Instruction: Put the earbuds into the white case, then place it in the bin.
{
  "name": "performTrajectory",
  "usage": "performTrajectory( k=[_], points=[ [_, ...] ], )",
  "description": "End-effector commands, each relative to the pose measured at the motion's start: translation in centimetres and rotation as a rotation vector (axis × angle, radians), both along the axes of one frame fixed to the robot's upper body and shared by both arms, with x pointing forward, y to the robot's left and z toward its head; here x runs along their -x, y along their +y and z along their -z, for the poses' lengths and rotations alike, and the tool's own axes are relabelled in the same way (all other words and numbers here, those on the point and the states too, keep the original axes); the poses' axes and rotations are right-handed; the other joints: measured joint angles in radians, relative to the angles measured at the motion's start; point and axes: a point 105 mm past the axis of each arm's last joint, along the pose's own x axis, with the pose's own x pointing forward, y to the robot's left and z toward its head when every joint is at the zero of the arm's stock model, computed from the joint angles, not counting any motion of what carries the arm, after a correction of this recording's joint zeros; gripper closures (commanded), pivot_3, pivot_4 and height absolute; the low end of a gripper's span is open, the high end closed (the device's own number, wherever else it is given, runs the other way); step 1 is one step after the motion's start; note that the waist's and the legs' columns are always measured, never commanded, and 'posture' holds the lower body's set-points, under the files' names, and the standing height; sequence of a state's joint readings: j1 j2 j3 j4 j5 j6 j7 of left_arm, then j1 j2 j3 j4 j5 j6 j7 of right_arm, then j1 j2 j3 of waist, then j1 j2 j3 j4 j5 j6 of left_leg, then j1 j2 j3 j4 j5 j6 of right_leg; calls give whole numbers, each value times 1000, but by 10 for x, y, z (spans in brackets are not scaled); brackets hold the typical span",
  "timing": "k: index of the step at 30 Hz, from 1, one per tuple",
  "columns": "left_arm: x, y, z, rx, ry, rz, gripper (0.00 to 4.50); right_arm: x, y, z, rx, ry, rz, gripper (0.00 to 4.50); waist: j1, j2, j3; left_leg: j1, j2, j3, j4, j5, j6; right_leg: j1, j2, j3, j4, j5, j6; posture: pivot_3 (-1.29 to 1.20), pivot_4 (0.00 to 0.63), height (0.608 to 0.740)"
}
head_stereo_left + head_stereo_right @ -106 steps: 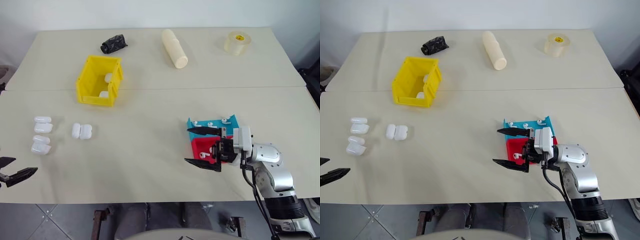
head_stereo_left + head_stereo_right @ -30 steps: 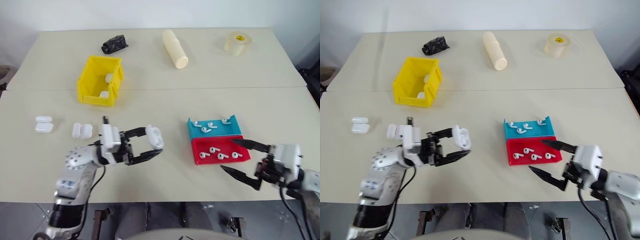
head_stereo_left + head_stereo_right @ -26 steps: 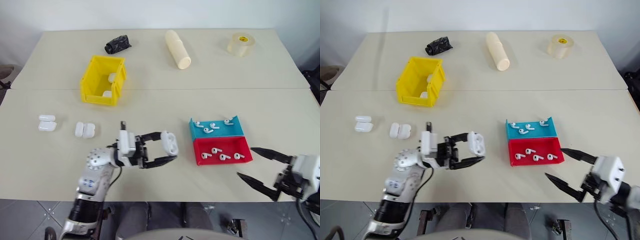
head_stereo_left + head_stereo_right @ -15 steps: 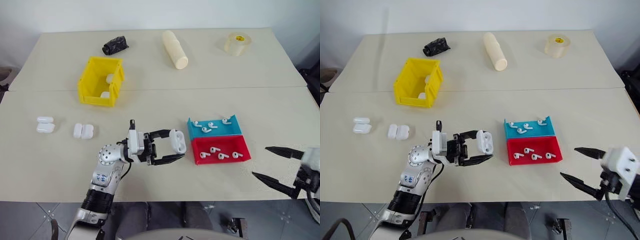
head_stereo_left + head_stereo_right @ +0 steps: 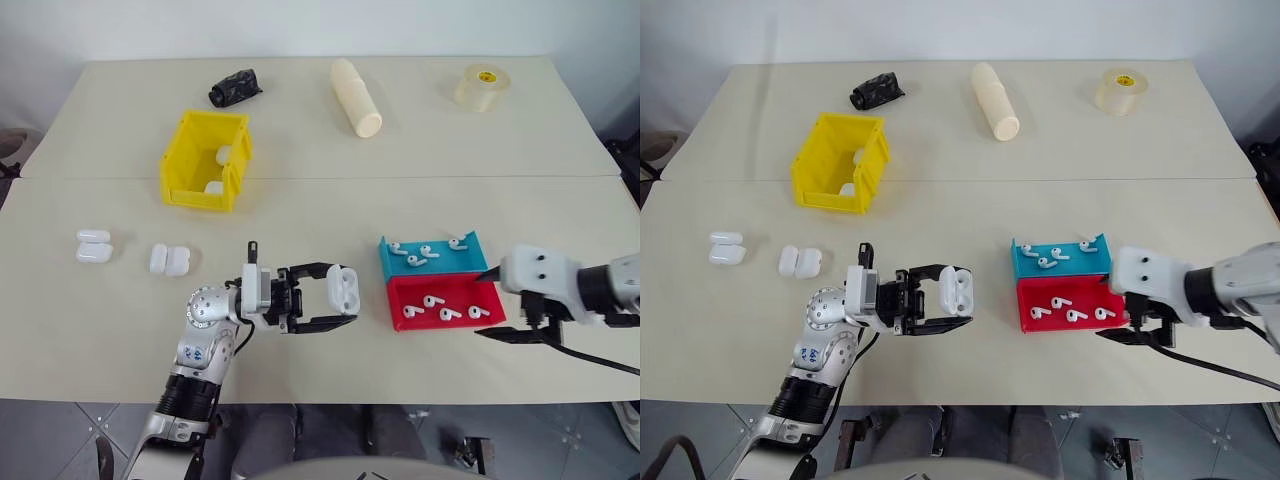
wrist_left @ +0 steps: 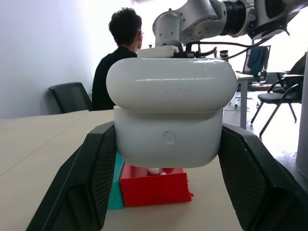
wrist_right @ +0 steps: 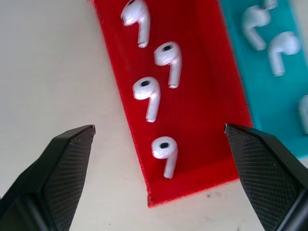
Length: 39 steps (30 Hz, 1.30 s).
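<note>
Head views: a white case (image 5: 343, 288) is held clamped in the jaws of the left gripper (image 5: 335, 297), lid closed, lifted well off the surface (image 5: 300, 210) near its near-centre and pointed right toward the trays. The right gripper (image 5: 492, 304) is seen at the right end of the red tray (image 5: 444, 300), jaws spread wide and nothing between them. A blue tray (image 5: 432, 255) is set touching the red tray on its far side; earbuds (image 5: 440, 313) are scattered in both. The bin (image 5: 207, 159) stands far-left with white cases visible inside. More spare cases (image 5: 168, 260) lie on the left of the surface, well apart from the bin. A black bundle (image 5: 235, 87), a cream cylinder (image 5: 356, 96) and a tape roll (image 5: 479, 87) are lined along the far edge.

Left wrist view: the case (image 6: 168, 113) is seen close up between the two black fingers (image 6: 96, 178), gripped at its lower half; the lid seam and a small round button are visible. The red tray (image 6: 154, 185) is seen beyond it, and a seated person (image 6: 118, 53) in the background, which the head views do not give.

Right wrist view: four earbuds (image 7: 151, 94) are counted in the red tray (image 7: 207, 96), stems pointing much the same way, the fingertips (image 7: 72, 149) well apart on either side of that tray end. More earbuds lie in the blue tray (image 7: 269, 72) alongside.
</note>
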<state>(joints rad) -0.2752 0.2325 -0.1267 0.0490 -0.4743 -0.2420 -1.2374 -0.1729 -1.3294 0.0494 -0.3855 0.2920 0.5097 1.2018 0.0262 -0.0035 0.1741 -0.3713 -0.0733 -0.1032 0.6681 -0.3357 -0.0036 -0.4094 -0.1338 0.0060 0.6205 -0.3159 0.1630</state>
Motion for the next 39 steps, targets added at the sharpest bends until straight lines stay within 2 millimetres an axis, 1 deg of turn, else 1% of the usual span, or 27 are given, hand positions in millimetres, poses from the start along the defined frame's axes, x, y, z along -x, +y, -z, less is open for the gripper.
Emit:
performTrajectory(
  k=[1,4,9,12,18,32,34,36,37,38,39],
  points=[
    [5,0,-10,41,-37,10,1721,-6,-3,-1,94,-28,-10,0,-1,0,0,0,0,0,0,0,0,0,0,0,0,0,0,0,150,740],
    [6,-1,-13,56,-39,13,1721,-10,-4,2,135,-47,-13,0,-1,0,0,0,0,0,0,0,0,-1,0,0,0,0,0,0,150,740],
    [9,-3,-15,64,-43,37,1721,-15,-1,7,150,-65,-14,0,-1,0,0,0,0,1,0,0,0,-1,0,1,0,0,0,0,150,740],
    [9,-4,-14,56,-41,38,1721,-16,-1,10,160,-67,-14,582,-1,0,0,0,0,1,0,0,0,-1,0,1,1,0,0,0,150,740],
    [8,-3,-16,49,-40,44,1721,-14,-3,16,182,-55,-19,2604,-1,0,0,0,0,1,0,0,0,-1,0,1,1,0,0,0,150,740],
    [6,-1,-18,39,-38,39,1721,-16,-4,21,218,-56,-42,2604,-1,0,0,0,0,1,0,0,0,-1,0,1,1,0,0,0,150,740],
    [7,-1,-18,38,-38,38,1721,-15,-4,22,222,-49,-46,2955,-1,0,0,0,0,1,0,0,0,-1,0,1,1,0,0,0,150,740],
    [7,-1,-18,38,-37,37,1721,-15,-4,23,224,-44,-51,3466,-2,0,0,0,0,1,0,0,0,0,0,1,1,0,0,0,150,740],
    [7,-1,-19,37,-37,36,1721,-15,-3,23,225,-43,-54,3807,-2,0,0,0,0,1,0,0,0,0,0,1,1,0,0,0,150,740],
    [7,-1,-19,37,-36,35,1721,-15,-3,24,225,-43,-56,3984,-2,0,0,1,0,1,1,0,0,0,0,1,1,0,0,0,150,740],
    [7,-1,-19,37,-36,35,1721,-16,-2,24,224,-44,-57,3984,-2,0,0,1,0,1,0,0,0,0,0,1,1,0,0,0,150,740]
  ],
)
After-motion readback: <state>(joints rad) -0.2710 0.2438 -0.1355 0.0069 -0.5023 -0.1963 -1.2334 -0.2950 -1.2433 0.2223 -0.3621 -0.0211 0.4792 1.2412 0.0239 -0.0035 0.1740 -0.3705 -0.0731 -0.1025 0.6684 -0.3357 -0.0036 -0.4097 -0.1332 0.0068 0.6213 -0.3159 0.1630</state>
